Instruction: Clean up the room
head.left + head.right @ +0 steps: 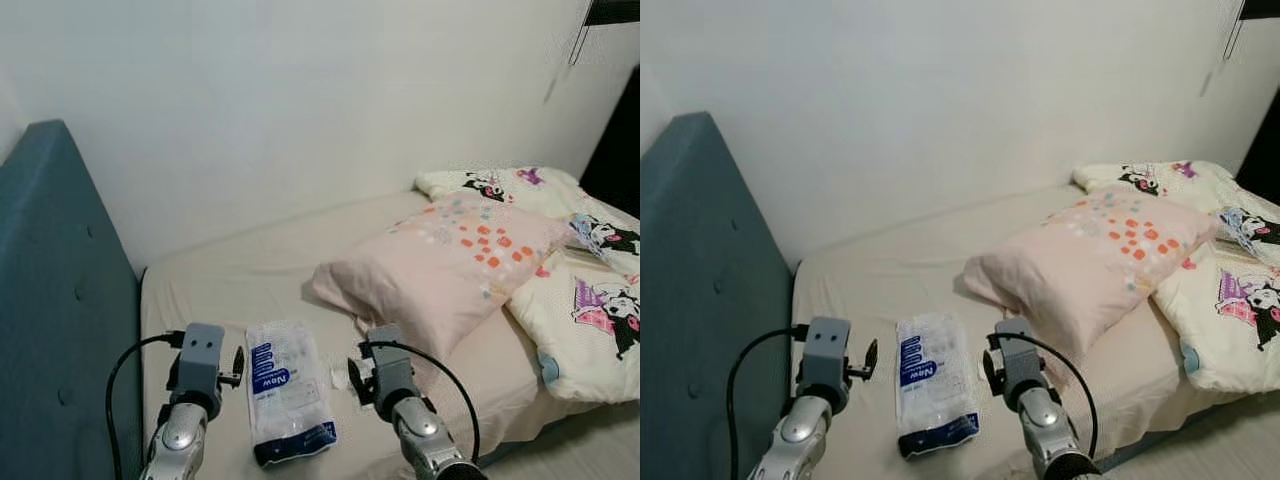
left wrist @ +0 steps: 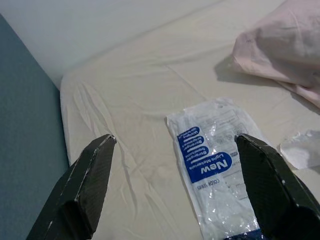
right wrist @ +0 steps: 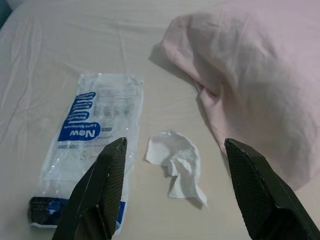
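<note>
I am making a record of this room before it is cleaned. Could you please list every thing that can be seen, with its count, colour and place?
plastic bag: 1, clear with blue print, flat on the sheet between the two arms.
tissue: 1, white, crumpled, on the sheet between the plastic bag and the pink pillow.
pink pillow: 1, pale pink with coloured dots, on the bed to the right of the bag.
cartoon pillows: at least 2, cream with cartoon figures, at the right edge of the bed.
bed sheet: 1, cream, covering the mattress.
headboard: 1, teal, on the left.
wall: white, behind the bed.
left gripper: jaws open, to the left of the bag.
right gripper: jaws open, above the tissue.
</note>
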